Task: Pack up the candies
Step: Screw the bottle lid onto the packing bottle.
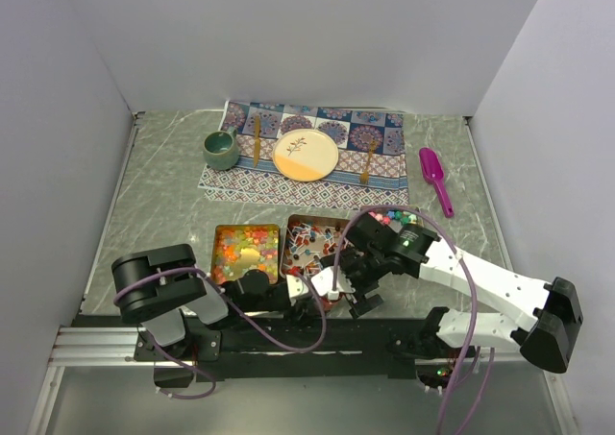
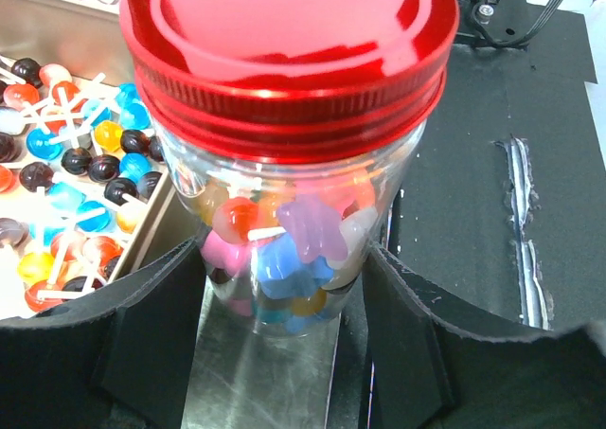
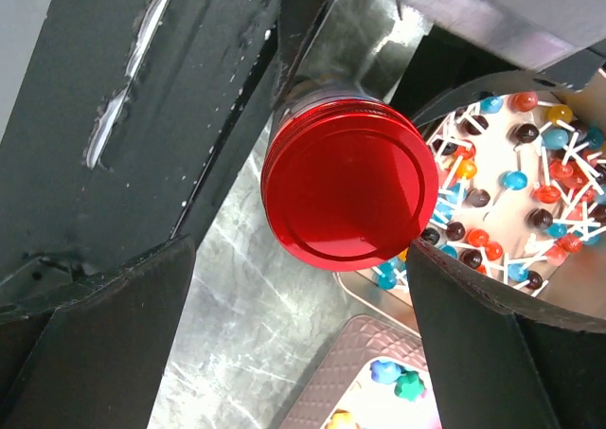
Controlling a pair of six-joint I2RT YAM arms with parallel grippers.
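Note:
A clear jar (image 2: pixel 284 249) packed with mixed candies stands upright on the table, a round red lid (image 2: pixel 289 50) on its mouth. My left gripper (image 2: pixel 284 353) is shut on the jar, one pad against each side of its lower body. My right gripper (image 3: pixel 298 287) hangs open above the red lid (image 3: pixel 346 192); its left finger stands well clear and its right finger is near the rim. Loose candies fill the orange gummy tray (image 1: pixel 245 253) and the middle tray (image 1: pixel 312 238). In the top view both grippers (image 1: pixel 309 291) (image 1: pixel 351 286) meet just in front of the trays.
A third tray with pastel candies (image 3: pixel 398 382) lies partly under my right arm. At the back a patterned mat holds a plate (image 1: pixel 306 155) and a green mug (image 1: pixel 221 148). A purple scoop (image 1: pixel 434 178) lies at the right. A black base strip (image 1: pixel 288 344) runs along the near edge.

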